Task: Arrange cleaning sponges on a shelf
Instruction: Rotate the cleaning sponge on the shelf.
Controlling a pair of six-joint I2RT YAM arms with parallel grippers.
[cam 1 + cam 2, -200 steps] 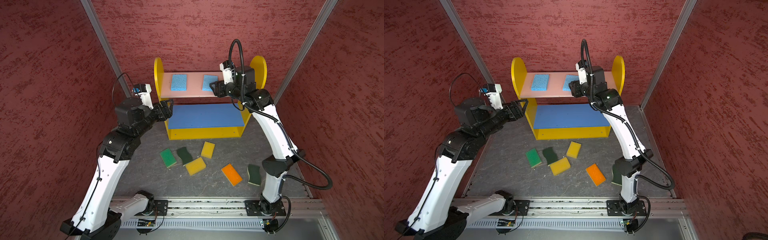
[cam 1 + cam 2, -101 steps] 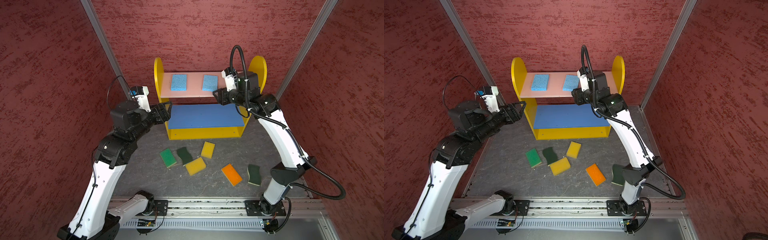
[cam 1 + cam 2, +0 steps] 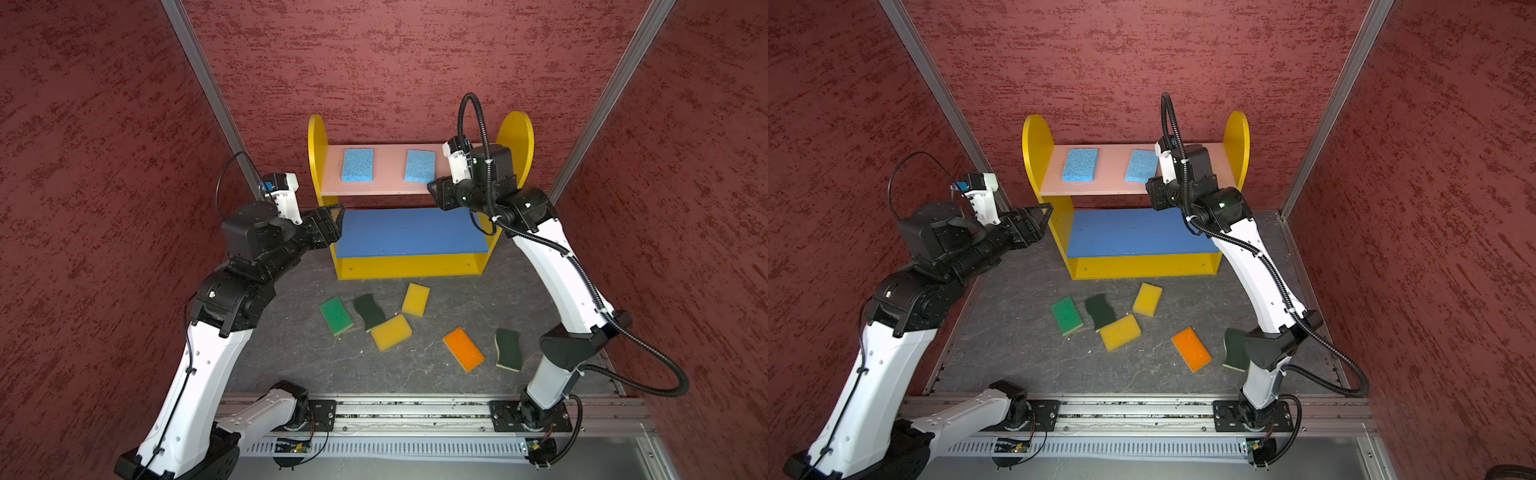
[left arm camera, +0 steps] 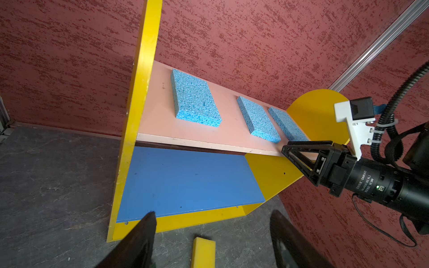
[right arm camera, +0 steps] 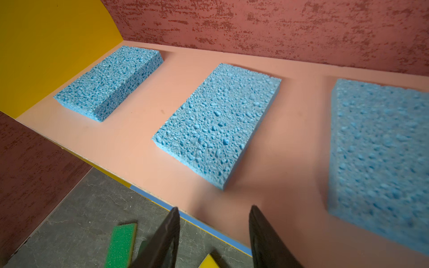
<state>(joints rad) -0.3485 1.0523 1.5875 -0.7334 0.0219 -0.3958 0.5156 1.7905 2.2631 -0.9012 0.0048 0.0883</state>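
Your right end effector (image 5: 214,207) is spread and empty at the shelf (image 3: 318,141), upper centre. Its arm hides the third blue sponge (image 4: 288,125) in both top views. Your left end effector (image 4: 213,212) is spread and empty. The dark green sponge (image 3: 1232,347), lower right, is partly covered.

the shelf (image 3: 316,166) has yellow side panels, a pale pink top board (image 3: 386,185), a blue middle board (image 3: 407,232) and a yellow base (image 3: 407,266). the three blue sponges (image 4: 195,97) (image 4: 257,118) (image 4: 287,126) on the top board are light blue, pitted all over with small pores. the floor (image 3: 291,353) is dark grey with thin pale crack lines. on it, the green sponge (image 3: 336,315) is bright green over a yellow edge. the two yellow sponges (image 3: 415,299) (image 3: 390,332) are plain. the orange sponge (image 3: 463,348) is bright orange on top. the two dark sponges (image 3: 369,311) (image 3: 508,348) are deep green, the second with a pale yellow-green edge. the walls (image 3: 415,62) are dull red with darker red streaks. the left arm (image 3: 199,365) and right arm (image 3: 557,270) are white with black joints.
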